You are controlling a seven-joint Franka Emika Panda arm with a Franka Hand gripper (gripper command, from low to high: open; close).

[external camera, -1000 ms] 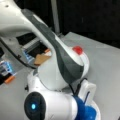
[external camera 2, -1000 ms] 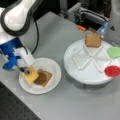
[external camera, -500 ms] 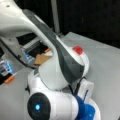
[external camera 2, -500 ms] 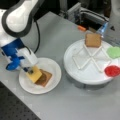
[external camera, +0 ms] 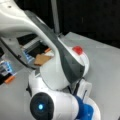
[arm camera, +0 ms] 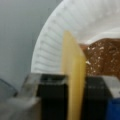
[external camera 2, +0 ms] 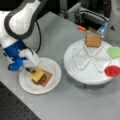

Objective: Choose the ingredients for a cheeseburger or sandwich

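Currently the pincer (external camera 2: 32, 71), clamped edge-on across the yellow cheese square (external camera 2: 37, 74), holds it low over the toast square (external camera 2: 44, 78) on the small plate (external camera 2: 53, 67) near the surface's bottom-left corner, evidently to stack it; another toast square (external camera 2: 93, 40) waits on the divided tray (external camera 2: 75, 51).

I have eased the gripper (external camera 2: 32, 70) slightly lower over the paper plate (external camera 2: 53, 82), so the yellow cheese square (external camera 2: 37, 74) it pinches now lies closer onto the toast square (external camera 2: 46, 78)
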